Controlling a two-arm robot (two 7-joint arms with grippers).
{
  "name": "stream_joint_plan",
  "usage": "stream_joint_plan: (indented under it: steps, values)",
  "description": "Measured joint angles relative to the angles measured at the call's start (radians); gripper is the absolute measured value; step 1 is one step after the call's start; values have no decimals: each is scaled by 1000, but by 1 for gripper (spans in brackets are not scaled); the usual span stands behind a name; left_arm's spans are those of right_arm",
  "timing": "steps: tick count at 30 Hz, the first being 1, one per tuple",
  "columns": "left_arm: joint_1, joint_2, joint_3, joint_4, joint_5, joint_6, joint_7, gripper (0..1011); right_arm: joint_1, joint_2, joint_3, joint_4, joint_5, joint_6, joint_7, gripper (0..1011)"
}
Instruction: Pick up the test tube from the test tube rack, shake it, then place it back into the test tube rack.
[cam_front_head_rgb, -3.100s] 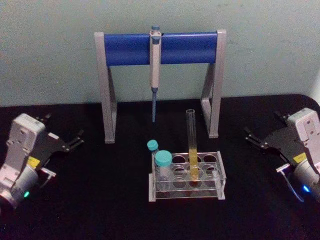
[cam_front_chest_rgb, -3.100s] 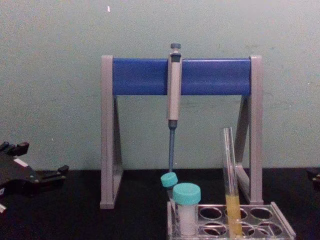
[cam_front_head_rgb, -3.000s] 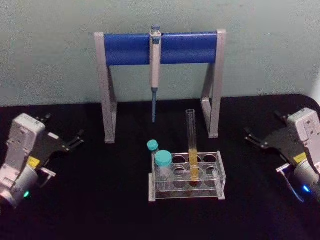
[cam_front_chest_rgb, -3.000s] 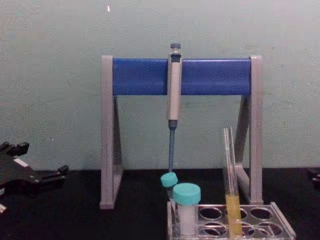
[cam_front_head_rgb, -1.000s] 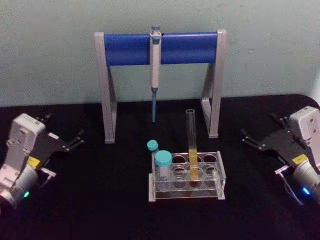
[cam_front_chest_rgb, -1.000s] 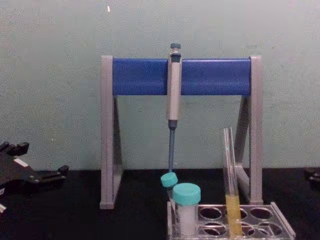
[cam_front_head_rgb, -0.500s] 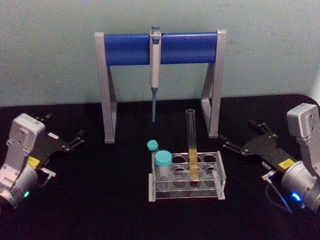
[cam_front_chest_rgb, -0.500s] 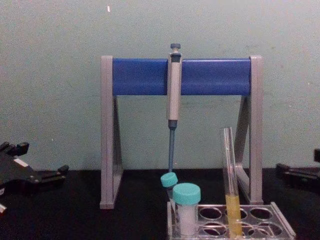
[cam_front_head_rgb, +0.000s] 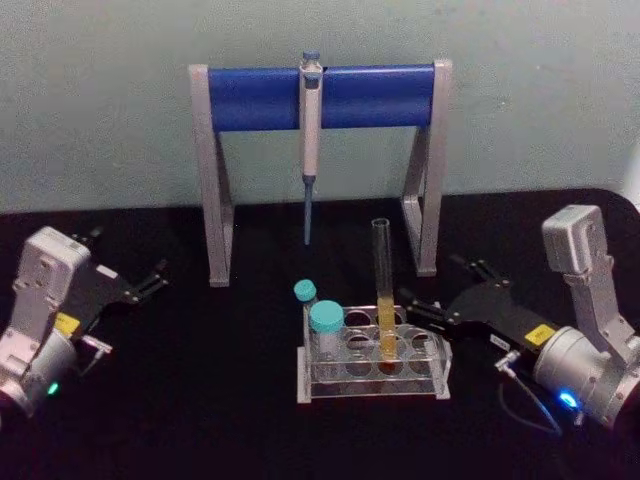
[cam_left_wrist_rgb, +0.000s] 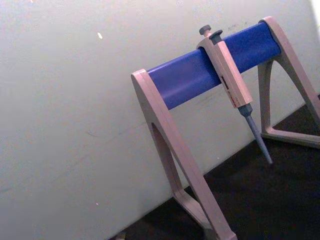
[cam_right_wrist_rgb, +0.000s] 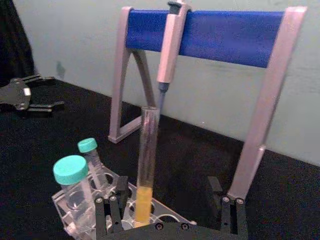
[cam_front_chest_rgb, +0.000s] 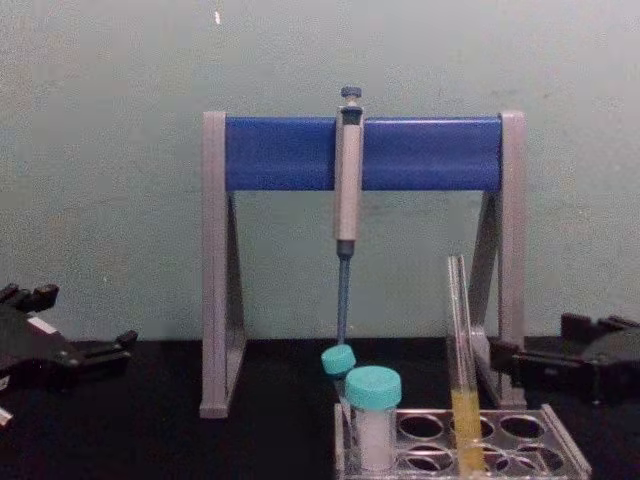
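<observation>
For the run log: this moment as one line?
right tool: open, beside test tube | test tube: upright in rack | left tool: open, idle at left

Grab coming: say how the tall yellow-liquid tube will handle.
The test tube looks like thin smooth glass: probably fragile, slippery. It far overtops the test tube rack, so the open right gripper beside it could tip it. Uncapped: liquid may spill.

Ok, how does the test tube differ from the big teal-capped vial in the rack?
The test tube is tall and thin; the teal-capped vial is short and wider. The test tube is open-topped, the vial capped. The tube holds yellow-orange liquid; the vial looks whitish. Both stand in the test tube rack.
</observation>
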Motion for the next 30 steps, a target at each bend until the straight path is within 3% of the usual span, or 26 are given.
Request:
stream_joint_plan:
  steps: [12, 30]
  values:
    - [0, 0, 0, 0, 0, 0, 0, 1009, 96, -47, -29, 85, -26, 55, 86, 1000]
    - [0, 0, 0, 0, 0, 0, 0, 1010, 208, -107, -57, 217, -46, 59, 161, 1000]
